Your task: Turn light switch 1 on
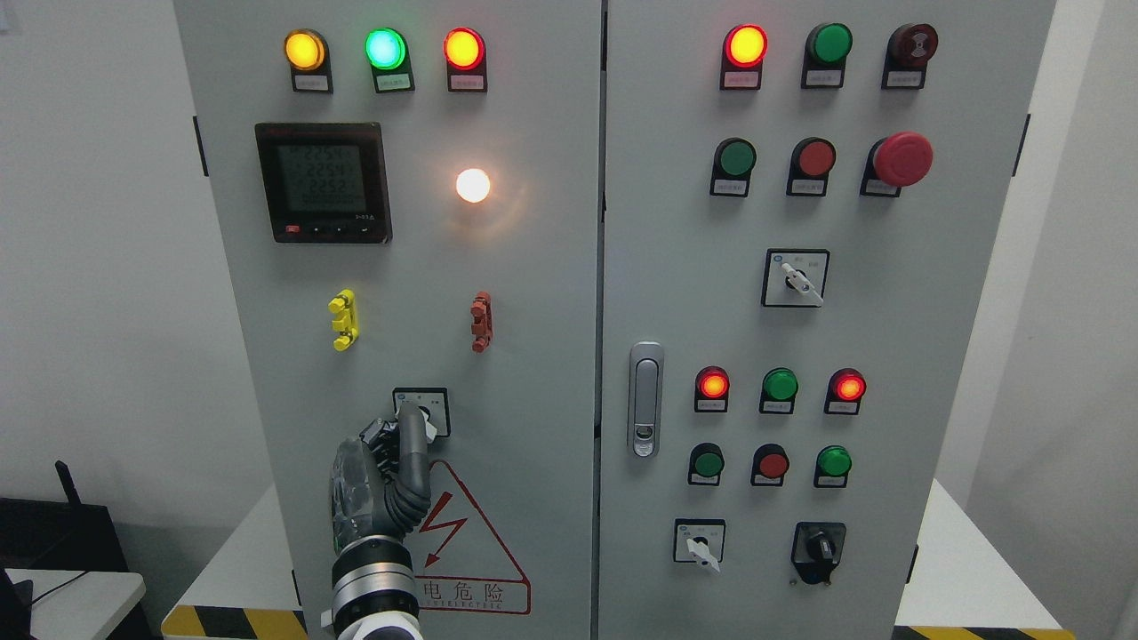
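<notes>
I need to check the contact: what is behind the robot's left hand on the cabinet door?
Behind the left hand sits the rotary switch; its white plate and part of the knob show. A finger lies over the knob, so its position is hidden. Lower down, the hand overlaps the warning triangle.

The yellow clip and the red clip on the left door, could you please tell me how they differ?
The yellow clip is bright yellow; the red clip is dull brick red. The yellow clip sits under the meter, the red clip under the lit white lamp. Both are small, upright, and mounted at about the same height.
</notes>
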{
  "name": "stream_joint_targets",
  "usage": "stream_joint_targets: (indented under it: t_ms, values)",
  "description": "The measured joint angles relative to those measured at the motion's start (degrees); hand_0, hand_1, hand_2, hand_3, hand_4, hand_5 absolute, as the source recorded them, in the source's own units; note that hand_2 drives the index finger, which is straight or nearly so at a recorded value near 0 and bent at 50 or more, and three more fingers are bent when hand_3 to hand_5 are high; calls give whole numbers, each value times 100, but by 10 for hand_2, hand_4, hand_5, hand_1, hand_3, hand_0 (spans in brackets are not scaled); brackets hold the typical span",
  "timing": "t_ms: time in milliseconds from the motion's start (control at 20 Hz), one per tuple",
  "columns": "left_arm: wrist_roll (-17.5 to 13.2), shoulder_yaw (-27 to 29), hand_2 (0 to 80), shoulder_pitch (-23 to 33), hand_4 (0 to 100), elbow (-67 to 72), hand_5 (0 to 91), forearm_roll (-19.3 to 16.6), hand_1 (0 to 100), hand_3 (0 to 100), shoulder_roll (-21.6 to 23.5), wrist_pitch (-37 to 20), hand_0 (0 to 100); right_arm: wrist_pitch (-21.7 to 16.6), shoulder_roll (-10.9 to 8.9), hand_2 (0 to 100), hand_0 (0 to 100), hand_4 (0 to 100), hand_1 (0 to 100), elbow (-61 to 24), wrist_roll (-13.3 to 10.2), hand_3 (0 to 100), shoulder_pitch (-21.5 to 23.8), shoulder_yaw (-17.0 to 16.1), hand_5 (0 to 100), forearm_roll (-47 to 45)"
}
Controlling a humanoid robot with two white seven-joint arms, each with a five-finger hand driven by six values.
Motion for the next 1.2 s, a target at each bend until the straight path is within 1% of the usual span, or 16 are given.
stream_joint_targets:
  t_ms: [100,251,401,1203]
  values:
    - [-18,0,597,6,892,0,877,-1,165,841,0,-6,393,0,0,0,120,0,389,0,0,0,0,0,0,0]
    - [-34,2,593,15,891,0,876,-2,183,840,0,-12,311,0,0,0,120,0,389,0,0,0,0,0,0,0]
    - [-38,2,591,20,888,0,876,-2,190,838,0,-15,277,0,0,0,120,0,389,-1,0,0,0,0,0,0]
    - [-41,5,586,89,889,-44,875,-11,198,835,5,-81,250,0,0,0,120,0,389,-1,0,0,0,0,0,0]
